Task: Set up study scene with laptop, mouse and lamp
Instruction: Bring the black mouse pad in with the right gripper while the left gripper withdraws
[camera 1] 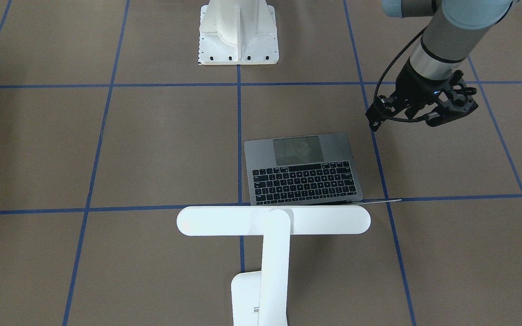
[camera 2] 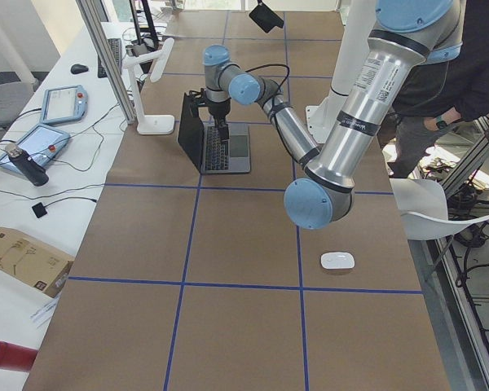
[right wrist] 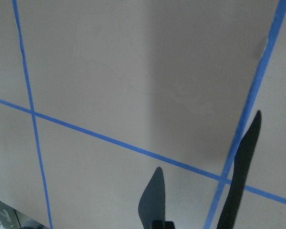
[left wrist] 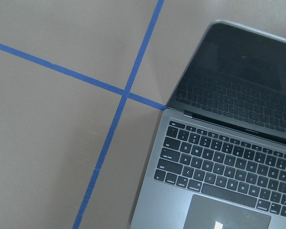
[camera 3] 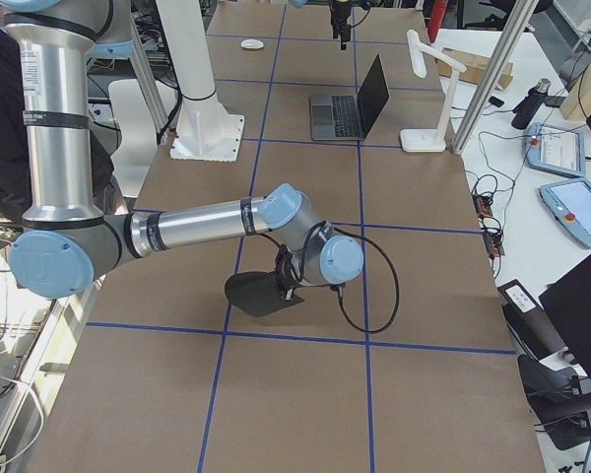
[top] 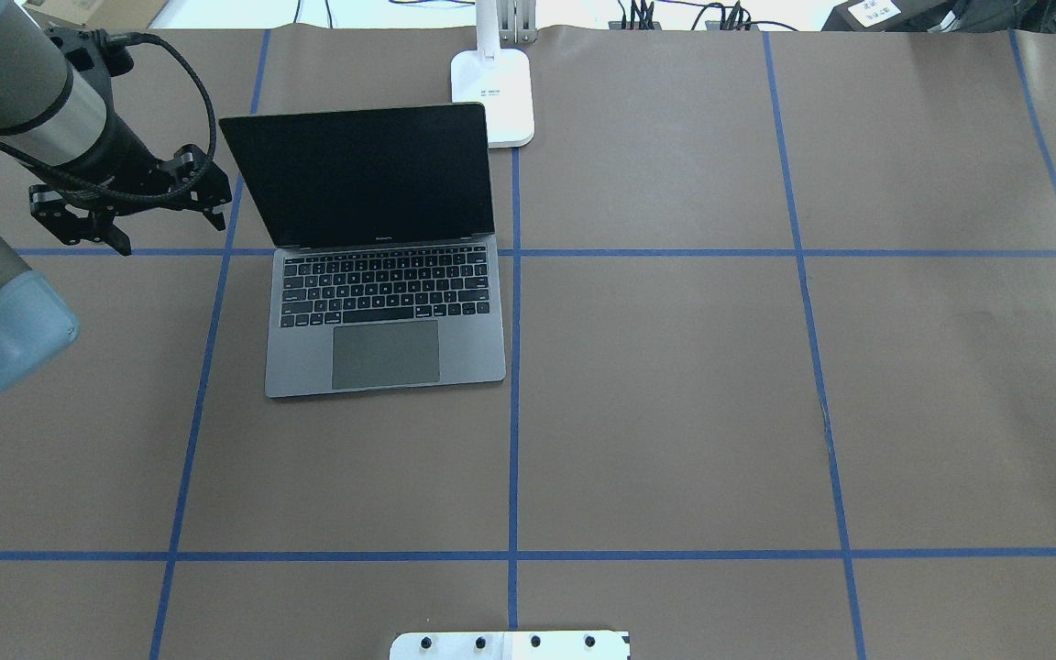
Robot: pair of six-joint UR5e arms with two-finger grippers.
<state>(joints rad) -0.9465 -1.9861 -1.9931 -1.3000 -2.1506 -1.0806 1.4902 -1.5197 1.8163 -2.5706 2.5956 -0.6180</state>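
Currently I count one laptop (top: 386, 275), one lamp (camera 1: 224, 221) and one mouse (camera 2: 337, 261). The laptop is slim grey metal with black keys, a large trackpad and a dark screen. It stands open left of centre in the overhead view, its right edge just beside the middle line of the blue tape lines (top: 675, 253). The white T-shaped lamp has its flat base at the top centre of that view, just behind the lid's right corner. The small white oval mouse lies well apart from both, lower right in the left side view, near the table's edge. The left gripper (top: 134, 209) hangs just beside the lid's left edge; its jaws stand wide open. The right gripper (camera 3: 284, 284) is low over the mat with its fingers (right wrist: 151, 200) spread and nothing between them. The brown table cover (top: 675, 412) runs wide across the overhead view's right half. One white pedestal (camera 1: 238, 36) sits at the front view's top centre.
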